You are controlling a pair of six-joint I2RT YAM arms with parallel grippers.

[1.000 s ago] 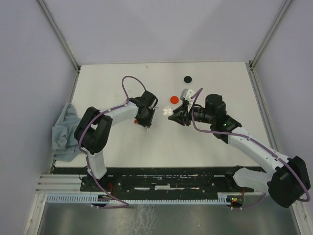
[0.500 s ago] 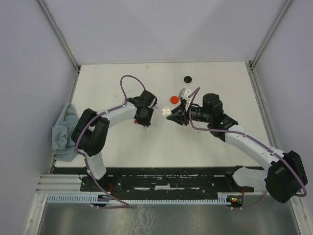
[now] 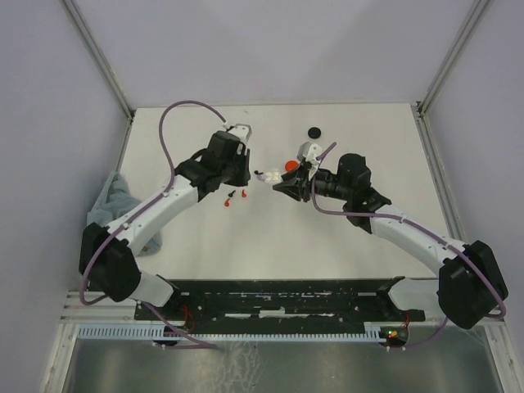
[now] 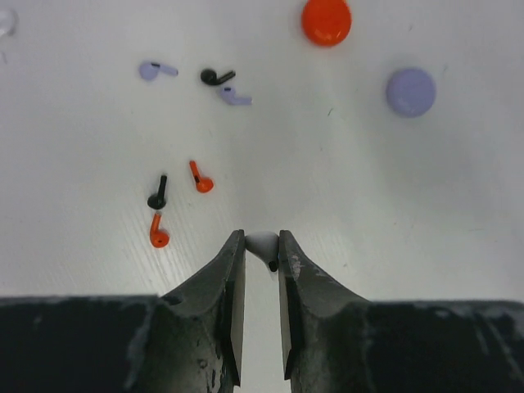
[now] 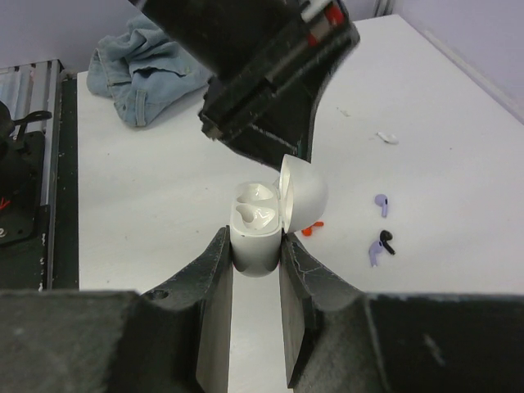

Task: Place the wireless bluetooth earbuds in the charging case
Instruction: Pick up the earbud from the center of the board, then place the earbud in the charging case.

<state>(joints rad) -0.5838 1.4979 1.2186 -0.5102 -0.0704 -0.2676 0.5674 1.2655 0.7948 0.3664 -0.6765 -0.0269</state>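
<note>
My left gripper (image 4: 262,246) is shut on a white earbud (image 4: 264,242), pinched at the fingertips above the table. My right gripper (image 5: 255,246) is shut on the white charging case (image 5: 255,237), held upright with its lid open and both sockets empty. In the right wrist view the left gripper (image 5: 262,90) hangs just beyond and above the case. Loose on the table lie two lavender earbuds (image 4: 157,70) (image 4: 236,97), two black earbuds (image 4: 216,77) (image 4: 157,193) and two red earbuds (image 4: 201,178) (image 4: 157,232). In the top view the grippers (image 3: 244,173) (image 3: 278,182) face each other at mid-table.
A red round case (image 4: 326,20) and a lavender round case (image 4: 410,91) lie beyond the earbuds. A black case (image 3: 313,132) sits farther back. A blue cloth (image 3: 106,217) lies at the table's left edge. Another white earbud (image 5: 386,137) lies apart on the table.
My left arm has lifted and swung toward the back with the white earbud. My right gripper has moved a little toward the back-left with the open case.
</note>
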